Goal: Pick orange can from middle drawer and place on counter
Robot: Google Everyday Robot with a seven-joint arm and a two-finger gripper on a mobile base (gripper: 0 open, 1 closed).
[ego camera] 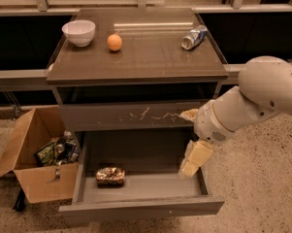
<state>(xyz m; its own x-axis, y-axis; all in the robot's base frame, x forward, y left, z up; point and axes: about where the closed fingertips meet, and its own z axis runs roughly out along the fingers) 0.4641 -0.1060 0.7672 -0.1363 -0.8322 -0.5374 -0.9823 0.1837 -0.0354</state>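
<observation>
While the gripper (pixel 191 160) hung over the right side of the open middle drawer (pixel 140 208), open or closed impossible to tell, the orange can (pixel 110 175) lay ungrasped on the drawer floor at left, well apart. Pick and placing on the counter (pixel 150 57) were not yet done.
</observation>
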